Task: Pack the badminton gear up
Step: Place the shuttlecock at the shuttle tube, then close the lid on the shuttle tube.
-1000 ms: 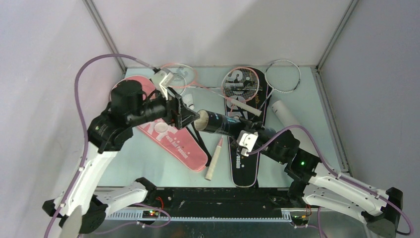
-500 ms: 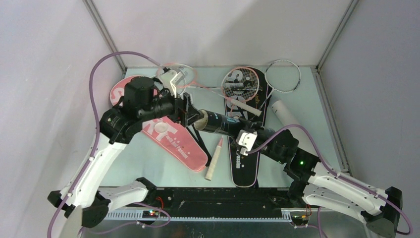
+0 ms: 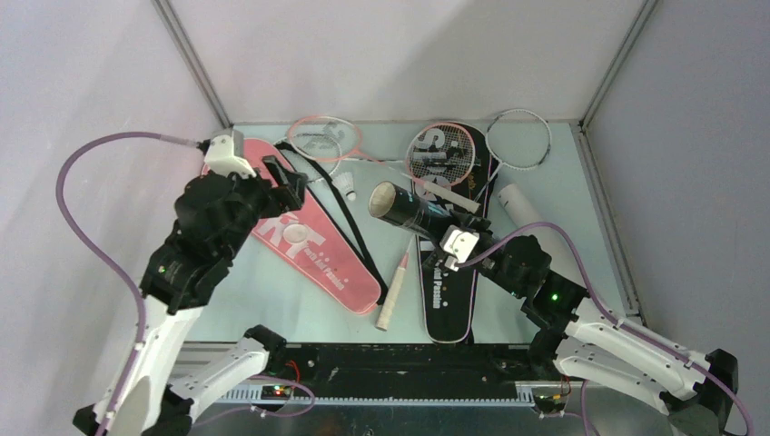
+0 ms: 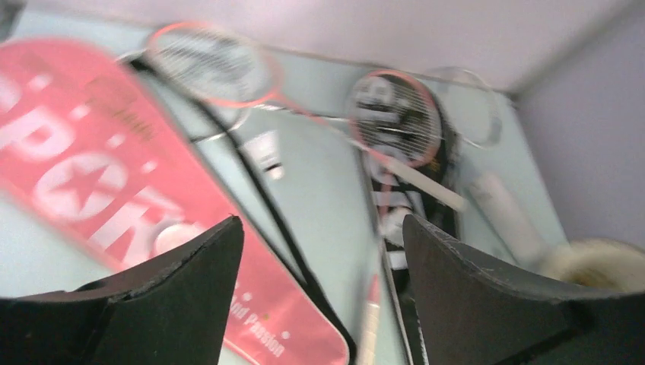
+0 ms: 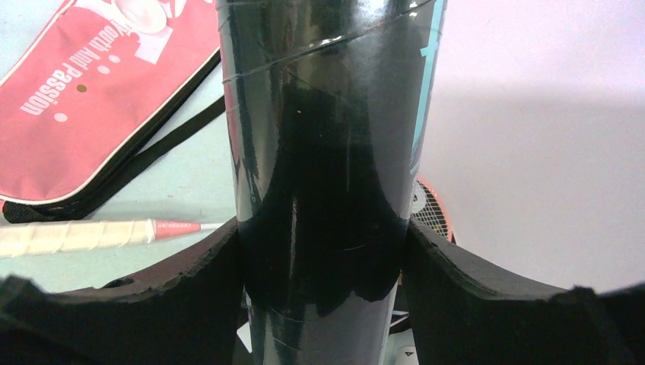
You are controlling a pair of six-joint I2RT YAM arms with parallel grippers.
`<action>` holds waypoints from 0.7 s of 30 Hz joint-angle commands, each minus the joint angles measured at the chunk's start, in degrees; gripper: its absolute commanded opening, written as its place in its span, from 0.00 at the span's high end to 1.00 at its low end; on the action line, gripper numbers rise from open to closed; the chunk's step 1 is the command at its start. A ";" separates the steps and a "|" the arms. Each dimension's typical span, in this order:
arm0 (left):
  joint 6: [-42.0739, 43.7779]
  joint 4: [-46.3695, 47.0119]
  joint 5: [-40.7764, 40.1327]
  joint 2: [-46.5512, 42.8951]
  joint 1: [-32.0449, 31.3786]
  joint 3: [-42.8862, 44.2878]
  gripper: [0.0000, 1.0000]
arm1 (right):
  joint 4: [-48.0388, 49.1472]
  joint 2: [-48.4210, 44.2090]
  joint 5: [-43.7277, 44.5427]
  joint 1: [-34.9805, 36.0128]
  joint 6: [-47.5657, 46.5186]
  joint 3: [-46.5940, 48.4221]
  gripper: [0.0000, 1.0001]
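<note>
- Badminton gear is spread across the pale green table [image 3: 272, 304], and the black shuttle tube [image 3: 402, 207] is up off the table near the centre, tilted, with its open mouth aimed at ten o'clock.
- Right gripper [image 5: 323, 258] has a finger clamped on either side of that tube's glossy black body.
- Left gripper [image 4: 321, 228] hangs over the pink cover [image 3: 313, 245] out at nine o'clock, fingers spread wide with nothing between them.
- Close company for the tube: a white shuttlecock [image 3: 343, 186] sits on the table just off its mouth at ten o'clock, beside a black strap [image 3: 352, 232] trailing along the pink cover.
- Black cover [image 3: 451, 295] lies beneath the right arm at five o'clock of the tube, and a pink-rimmed racket head [image 3: 441, 154] rests on its far end.
- Second pink racket [image 3: 322, 136] lies at eleven o'clock by the back wall, the white racket [image 3: 519, 138] at one o'clock, and the white tube [image 3: 527, 211] flat at three o'clock.
- White-wrapped racket handle [image 3: 389, 304] lies between the two covers at six o'clock.
- The pink cover shows bold white lettering.
</note>
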 commanded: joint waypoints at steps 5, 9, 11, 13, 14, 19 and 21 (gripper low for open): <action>-25.01 4.11 -7.86 3.01 20.79 -19.23 0.31 | 6.96 -2.75 -2.18 -0.56 2.33 0.41 0.70; -32.37 5.44 -11.16 8.02 24.72 -23.71 0.45 | 6.27 -4.12 -2.17 -0.55 2.55 0.45 0.70; -34.38 7.13 -12.15 10.98 25.74 -25.10 0.48 | 6.05 -4.48 -3.44 -0.63 2.71 0.45 0.70; -35.92 8.92 -12.17 14.14 26.22 -26.15 0.50 | 5.95 -4.63 -4.09 -0.56 2.78 0.45 0.70; -36.19 10.82 -12.06 16.16 26.38 -26.90 0.50 | 5.95 -4.66 -4.16 -0.48 2.82 0.45 0.70; -36.34 13.66 -11.09 24.06 26.80 -28.57 0.52 | 6.09 -4.71 -4.38 -0.55 2.83 0.41 0.70; -36.18 15.50 -9.44 25.43 27.39 -29.97 0.52 | 6.03 -4.59 -4.49 -0.57 2.82 0.45 0.70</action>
